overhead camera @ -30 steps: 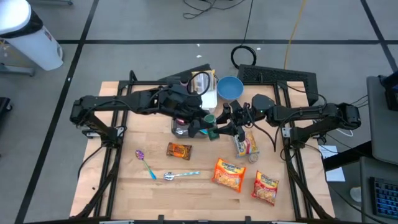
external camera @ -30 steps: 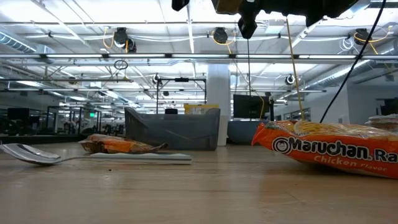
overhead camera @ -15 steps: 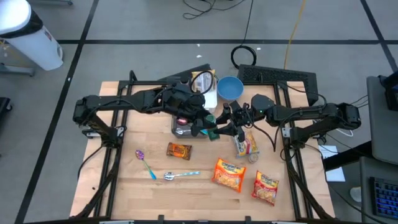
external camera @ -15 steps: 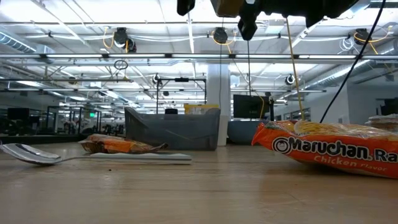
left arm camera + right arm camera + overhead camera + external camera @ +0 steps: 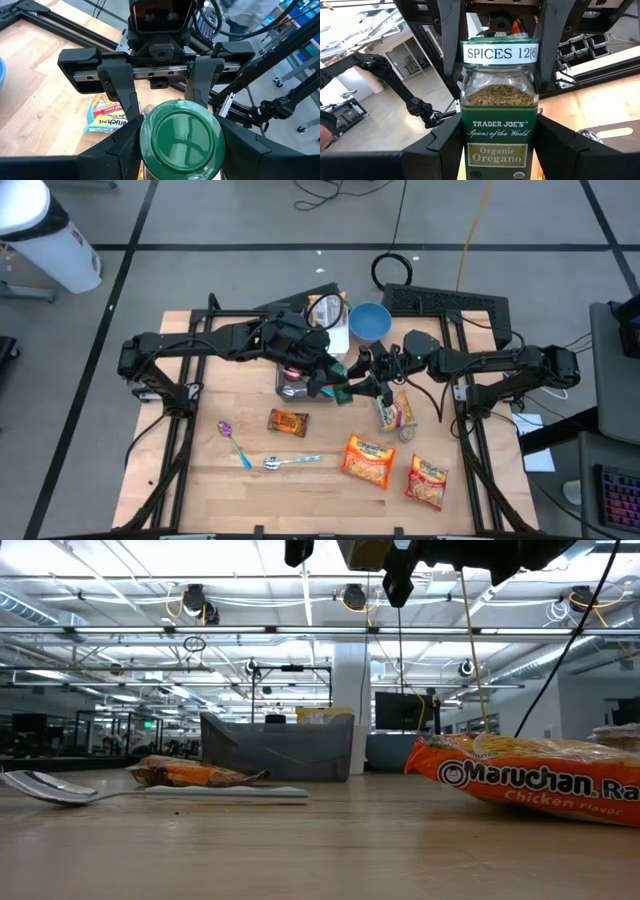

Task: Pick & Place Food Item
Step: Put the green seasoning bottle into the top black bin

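A glass jar of oregano with a green lid hangs high over the table's middle. It is held tilted, its lid end up. My right gripper comes from the table's right and is shut on the jar's body. My left gripper comes from the table's left and faces it, its fingers shut on the lid. In the low view both grippers show only at the top edge. My left gripper has the jar's green lid between its two fingers, one on either side of the rim. It comes slanting slightly down from the table's left, fingers across the jar. The lid end is clear of the table. My right gripper pinches the jar's glass body between its two fingers, on the labelled lower part away from the lid. It comes level from the table's right, fingers across the jar. The jar is lifted clear and held tilted, lid end up.
Below the arms stands a grey bin. A blue bowl and a white container are at the far middle. A snack packet, two spoons, two ramen packs and another packet lie nearer.
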You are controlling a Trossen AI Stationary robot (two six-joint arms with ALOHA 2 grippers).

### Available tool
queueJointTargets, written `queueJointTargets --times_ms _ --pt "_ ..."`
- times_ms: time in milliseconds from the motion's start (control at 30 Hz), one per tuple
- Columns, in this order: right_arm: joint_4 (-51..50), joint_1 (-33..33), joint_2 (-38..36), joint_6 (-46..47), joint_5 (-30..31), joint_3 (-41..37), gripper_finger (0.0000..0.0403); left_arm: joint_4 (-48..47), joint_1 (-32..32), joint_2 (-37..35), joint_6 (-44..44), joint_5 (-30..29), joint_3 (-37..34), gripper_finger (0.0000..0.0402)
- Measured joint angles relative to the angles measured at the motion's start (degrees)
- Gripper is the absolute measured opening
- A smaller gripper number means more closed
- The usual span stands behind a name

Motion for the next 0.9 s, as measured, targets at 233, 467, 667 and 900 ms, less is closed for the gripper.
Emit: queueJointTargets --times_ms 233,467,667,900 --pt "0.0 0.0 0.0 -0.1 0.0 0.0 0.0193 0.0 0.1 0.0 0.1 0.4 0.0 0.0211" --pt "0.2 0.0 0.0 -0.3 0.5 0.0 0.0236 0.1 0.2 0.0 1.3 1.6 0.0 0.0211" --pt "0.3 -0.2 -0.1 0.0 1.4 0.1 0.0284 0.1 0.5 0.1 2.4 1.8 -0.1 0.0211" --pt "0.0 -2.2 -0.1 1.5 1.4 0.1 0.0295 -1.3 1.4 -0.2 2.7 1.8 -0.1 0.0211"
